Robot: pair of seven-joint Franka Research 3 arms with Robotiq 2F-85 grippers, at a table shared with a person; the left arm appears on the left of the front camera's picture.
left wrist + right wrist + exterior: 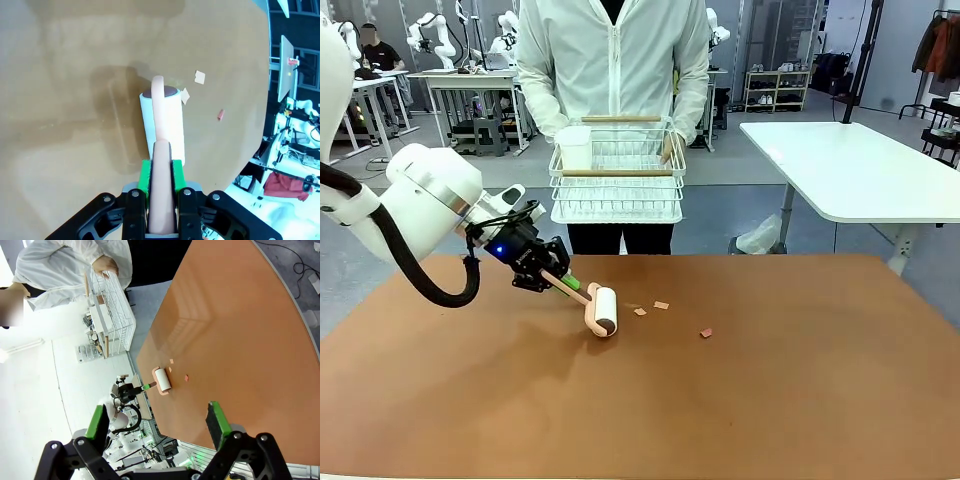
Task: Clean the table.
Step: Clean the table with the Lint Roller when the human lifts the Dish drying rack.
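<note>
The reddish-brown table (770, 390) carries three small paper scraps (661, 305) near its middle. My left gripper (563, 283) is shut on the pink handle of a lint roller (604, 309), whose white roll rests on the table just left of the scraps. In the left wrist view the green pads (145, 177) clamp the handle, the lint roller (162, 122) points away, and the scraps (200, 77) lie just to its right. My right gripper (157, 422) stands open high above the table (240, 340), far from the roller (162, 380).
A person stands at the far edge holding a white wire rack (617, 185) with both hands, a white cup inside it. A white-topped table (860, 170) stands at the back right.
</note>
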